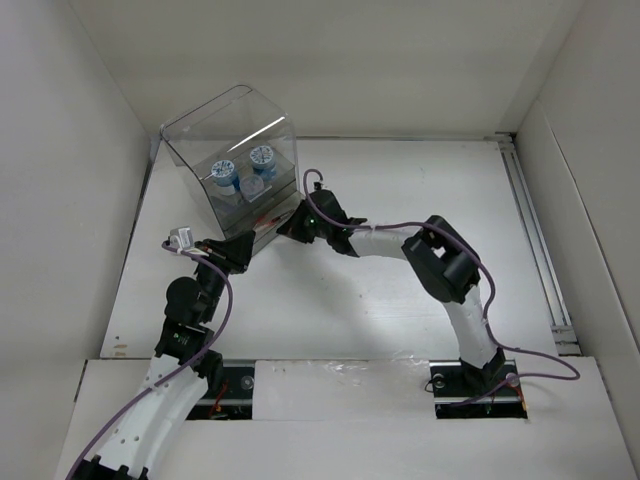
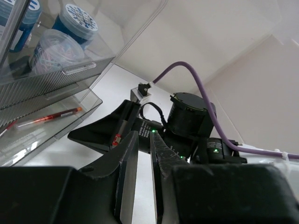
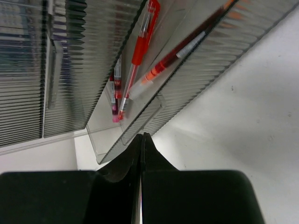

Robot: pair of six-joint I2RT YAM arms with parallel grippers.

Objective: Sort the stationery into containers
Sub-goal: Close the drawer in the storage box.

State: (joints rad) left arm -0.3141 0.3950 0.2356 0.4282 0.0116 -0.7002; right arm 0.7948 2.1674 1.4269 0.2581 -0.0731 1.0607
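The clear acrylic box stands at the far left. Two tubs with blue-white lids and a clear one sit inside it and also show in the left wrist view. Thin red pens lie in the shallow drawers at its base, which stand pulled out. One pen shows in the left wrist view. My right gripper is shut and empty, its tips at a drawer front; it is at the box's near right corner. My left gripper is slightly open and empty, just left of it. No markers can be made out.
White walls enclose the table on the left, back and right. A metal rail runs along the right edge. The right arm's elbow rises mid-table, and purple cables loop off both arms.
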